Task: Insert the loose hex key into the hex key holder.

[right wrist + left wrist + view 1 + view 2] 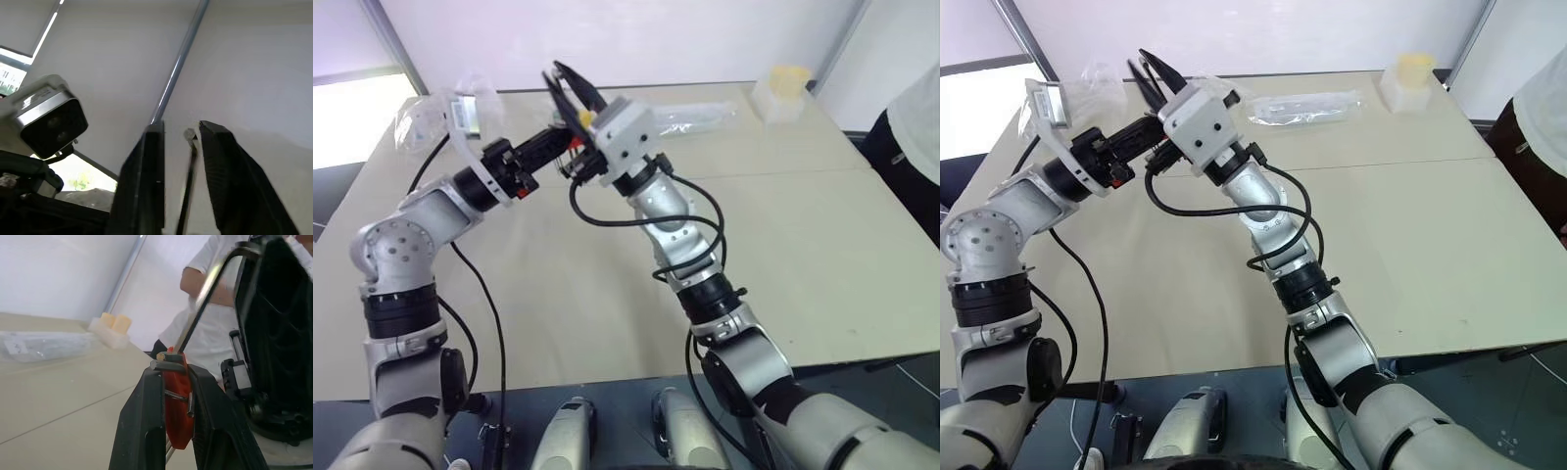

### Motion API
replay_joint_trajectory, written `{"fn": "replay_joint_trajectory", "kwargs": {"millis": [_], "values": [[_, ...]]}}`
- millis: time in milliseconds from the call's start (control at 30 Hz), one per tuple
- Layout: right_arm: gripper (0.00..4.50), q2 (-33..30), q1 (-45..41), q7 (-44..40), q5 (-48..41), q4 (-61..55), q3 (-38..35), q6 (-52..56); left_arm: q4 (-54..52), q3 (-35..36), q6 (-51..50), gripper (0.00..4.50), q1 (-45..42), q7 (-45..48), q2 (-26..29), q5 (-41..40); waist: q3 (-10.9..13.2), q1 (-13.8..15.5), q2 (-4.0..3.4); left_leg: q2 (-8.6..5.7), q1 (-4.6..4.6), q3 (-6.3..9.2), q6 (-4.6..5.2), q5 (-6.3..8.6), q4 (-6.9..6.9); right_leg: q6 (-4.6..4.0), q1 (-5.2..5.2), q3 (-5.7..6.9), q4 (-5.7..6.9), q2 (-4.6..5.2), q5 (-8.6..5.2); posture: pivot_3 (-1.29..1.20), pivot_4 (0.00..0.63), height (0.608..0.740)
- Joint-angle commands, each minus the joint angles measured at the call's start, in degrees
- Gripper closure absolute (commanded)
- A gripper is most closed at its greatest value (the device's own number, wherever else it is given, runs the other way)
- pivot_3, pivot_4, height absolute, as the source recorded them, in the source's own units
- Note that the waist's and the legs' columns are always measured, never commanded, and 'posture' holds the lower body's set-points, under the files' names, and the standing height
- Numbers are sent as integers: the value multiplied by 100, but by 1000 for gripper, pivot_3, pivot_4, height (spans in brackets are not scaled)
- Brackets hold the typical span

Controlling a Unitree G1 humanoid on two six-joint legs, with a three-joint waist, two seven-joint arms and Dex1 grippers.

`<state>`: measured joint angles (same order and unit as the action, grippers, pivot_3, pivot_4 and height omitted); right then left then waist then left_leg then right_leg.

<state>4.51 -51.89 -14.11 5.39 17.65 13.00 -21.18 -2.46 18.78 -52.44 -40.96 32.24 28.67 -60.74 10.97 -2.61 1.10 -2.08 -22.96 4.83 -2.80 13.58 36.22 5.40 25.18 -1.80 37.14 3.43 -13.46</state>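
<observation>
Midair, left claw (pixel 171 431) clamps hex key holder (pixel 177 406), loose hex key (pixel 205 298) seated; right claw (pixel 178 147) parted

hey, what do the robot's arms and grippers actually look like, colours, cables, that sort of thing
Both arms are built of rounded silver-grey metal segments joined by black ribbed rings. Loose black cables loop along each. The left gripper and right gripper each have two slim, tapering black fingers. A boxy white housing sits behind the right gripper, and a white bracket with a small camera module rings the left wrist.
</observation>
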Motion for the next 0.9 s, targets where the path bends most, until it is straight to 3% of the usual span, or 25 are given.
{"fn": "replay_joint_trajectory", "kwargs": {"millis": [33,100,433,733,900], "values": [[1385,44,-13,-88,-73,-264,11,41,-135,111,25,4279,-111,22,88,-89,0,4,0,0,0,0,0,0,0,0,0,0,0,0,0,0,150,740],[396,50,6,-131,-113,-275,7,110,-161,112,16,4279,-90,9,89,-96,0,5,0,0,0,0,0,0,1,0,-2,0,0,0,0,0,150,740],[396,-163,326,-310,-263,-669,-123,454,-427,244,-318,4279,194,-357,113,-345,0,4,0,1,1,1,0,0,1,0,-2,0,0,1,0,0,150,740],[396,-419,886,-460,-290,-1151,-65,870,-1408,597,-1091,4279,1645,-2237,-86,-1656,0,-3,0,5,16,0,0,0,-1,0,-11,-3,3,4,0,0,150,740],[396,-387,1075,-500,-276,-1350,10,1041,-1238,741,-1167,4279,2433,-3746,-181,-2050,0,17,0,7,56,1,1,1,-3,-1,-52,-5,-1,4,-1,0,150,740]]}}
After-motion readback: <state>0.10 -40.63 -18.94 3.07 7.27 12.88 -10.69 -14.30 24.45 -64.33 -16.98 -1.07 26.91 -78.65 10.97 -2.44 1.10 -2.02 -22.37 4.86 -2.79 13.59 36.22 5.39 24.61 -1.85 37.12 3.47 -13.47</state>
